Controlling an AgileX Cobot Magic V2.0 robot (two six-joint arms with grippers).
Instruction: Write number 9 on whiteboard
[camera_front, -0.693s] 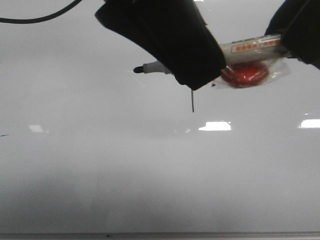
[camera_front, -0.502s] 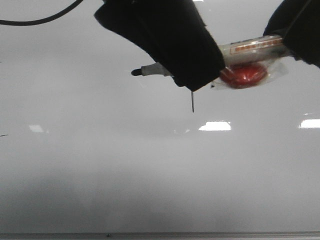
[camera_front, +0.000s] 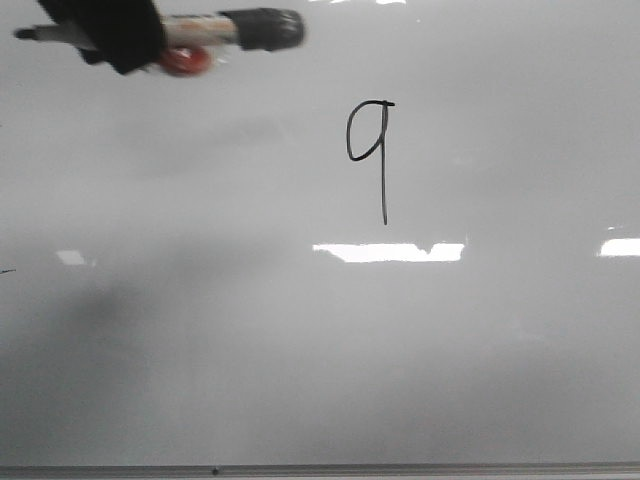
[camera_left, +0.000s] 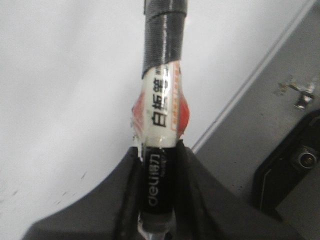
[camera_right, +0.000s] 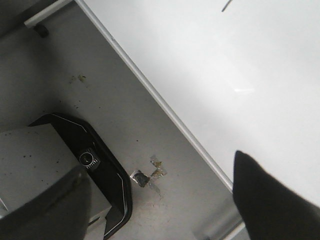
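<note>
The whiteboard (camera_front: 300, 340) fills the front view. On it, right of centre, stands the number 9 (camera_front: 372, 150), a thin black digit with a narrow loop and a long straight tail. At the top left my left gripper (camera_front: 118, 36) is shut on a whiteboard marker (camera_front: 215, 28) lying level, its tip pointing left, well apart from the digit. In the left wrist view the marker (camera_left: 161, 107) sits clamped in the left gripper (camera_left: 157, 187). My right gripper (camera_right: 155, 210) is open and empty over the grey table beside the whiteboard (camera_right: 225, 65); the front view does not show it.
A thin metal edge strip (camera_front: 320, 469) runs along the board's near side. Bright light reflections (camera_front: 390, 252) lie under the digit. Beside the board, the grey table holds a black camera mount (camera_right: 97, 165) and tape scraps (camera_right: 150, 175).
My left gripper with the marker has swung from over the digit to the upper left. The right arm has gone from the front view. The whole 9 now shows.
</note>
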